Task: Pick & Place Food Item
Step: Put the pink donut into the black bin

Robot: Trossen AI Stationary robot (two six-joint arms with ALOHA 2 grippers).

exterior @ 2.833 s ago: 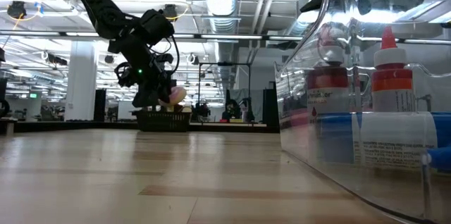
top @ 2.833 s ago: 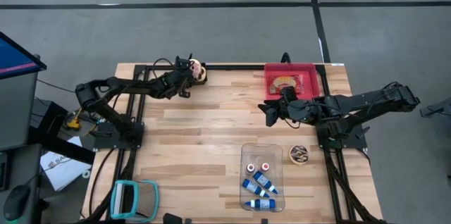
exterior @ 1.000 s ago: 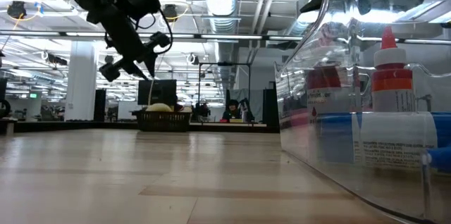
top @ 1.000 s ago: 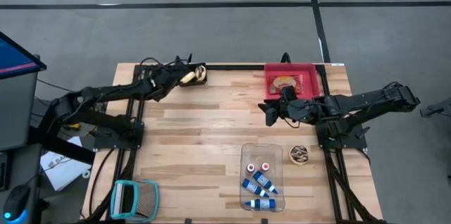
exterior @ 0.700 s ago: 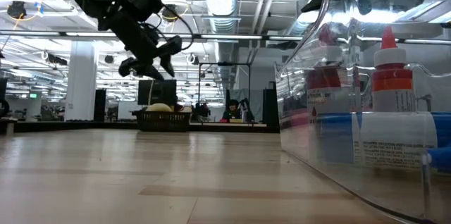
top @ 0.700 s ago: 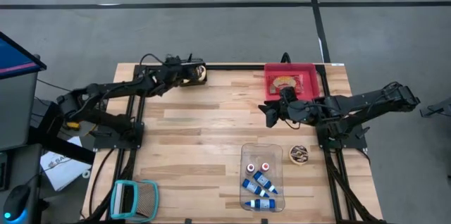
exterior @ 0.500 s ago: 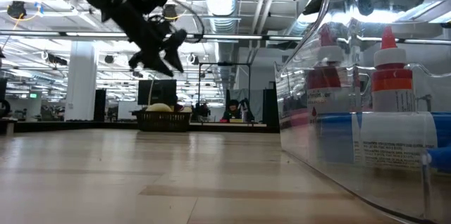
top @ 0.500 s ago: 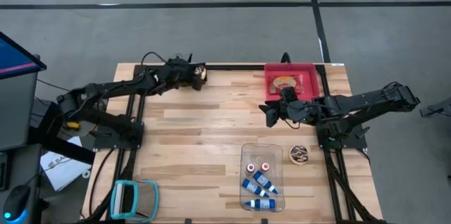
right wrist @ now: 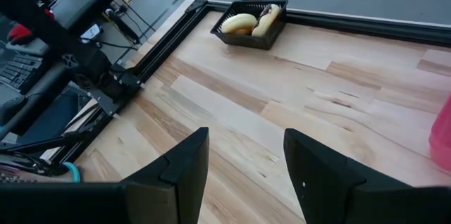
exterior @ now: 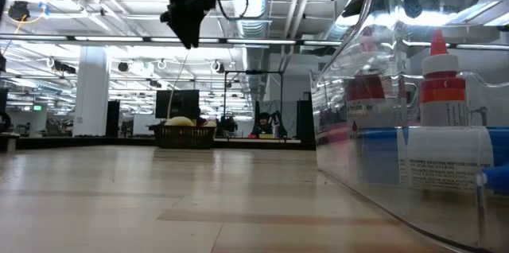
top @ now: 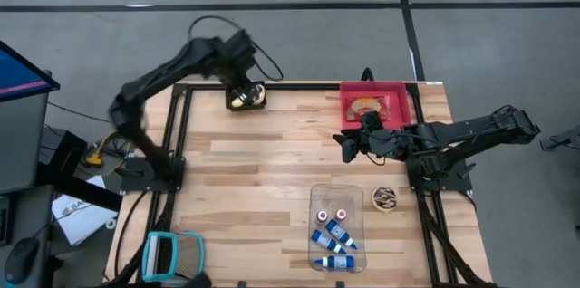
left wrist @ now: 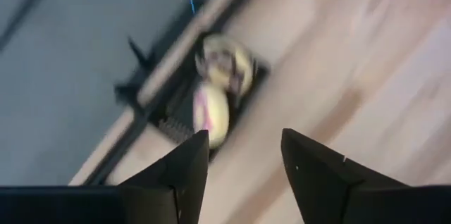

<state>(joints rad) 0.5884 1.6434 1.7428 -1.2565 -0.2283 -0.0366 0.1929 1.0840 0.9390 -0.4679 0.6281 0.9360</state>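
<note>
A yellow food item and a paler food item are seen lying side by side in a small black basket. The basket is set at the far edge of the wooden worktop. In the left wrist view the two pieces are blurred, so what kind of food they are cannot be told.

The left gripper is held up high, right above the basket and well clear of it. Its two dark fingers are spread apart, and nothing is held between them. In the low view the left gripper is seen high in the air, pointing down, with the basket far below it on the worktop.

The right gripper is held over the middle of the worktop, well apart from the basket. Its fingers are parted too, and nothing is held by them. The basket is seen far ahead of it across bare wood.

Just behind the right gripper, a red tray with a flat red packet in it is found at the far edge. On its near side, a clear box of small bottles is set, and a small round thing lies beside that box.
</note>
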